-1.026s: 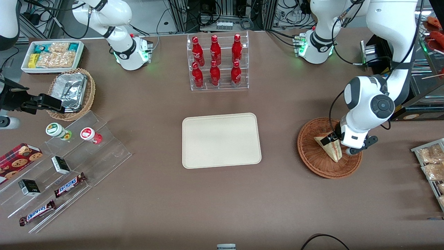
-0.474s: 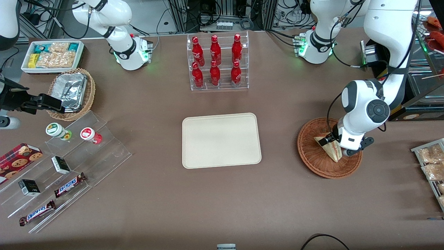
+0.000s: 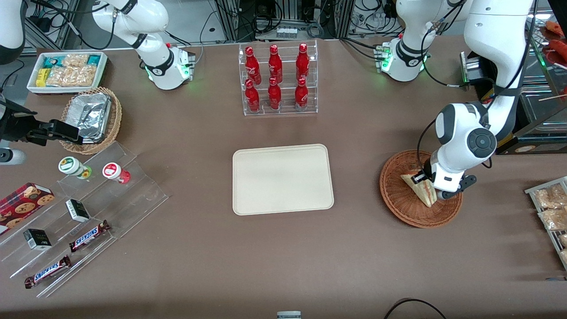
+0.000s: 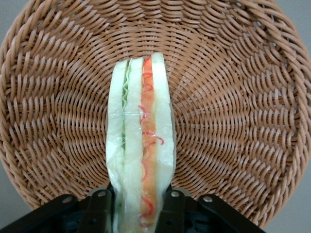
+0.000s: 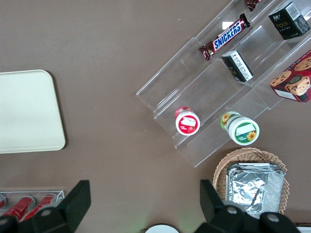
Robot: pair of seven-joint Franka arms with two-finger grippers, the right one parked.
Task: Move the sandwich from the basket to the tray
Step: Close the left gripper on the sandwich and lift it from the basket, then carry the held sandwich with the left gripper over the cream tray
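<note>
The sandwich (image 3: 420, 189), a pale wedge with green, orange and red layers (image 4: 141, 136), lies in the round reddish-brown wicker basket (image 3: 398, 204) toward the working arm's end of the table. My left gripper (image 3: 426, 182) reaches down into the basket (image 4: 233, 121). Its black fingers (image 4: 100, 206) press against both flat sides of the wedge, so the gripper (image 4: 141, 199) is shut on the sandwich. The sandwich's wide end is hidden under the wrist in the front view. The cream tray (image 3: 282, 179) lies bare at the table's middle, beside the basket.
A clear rack of red bottles (image 3: 277, 79) stands farther from the front camera than the tray. Clear stepped shelves with snack bars and jars (image 3: 88, 208), a tan basket with foil container (image 3: 92, 117) and a white snack bin (image 3: 67, 71) sit toward the parked arm's end. Packets (image 3: 551, 208) lie beside the basket.
The left arm's wrist and elbow have shifted slightly toward the tray. The sandwich between the fingers has barely moved and is still in the basket.
</note>
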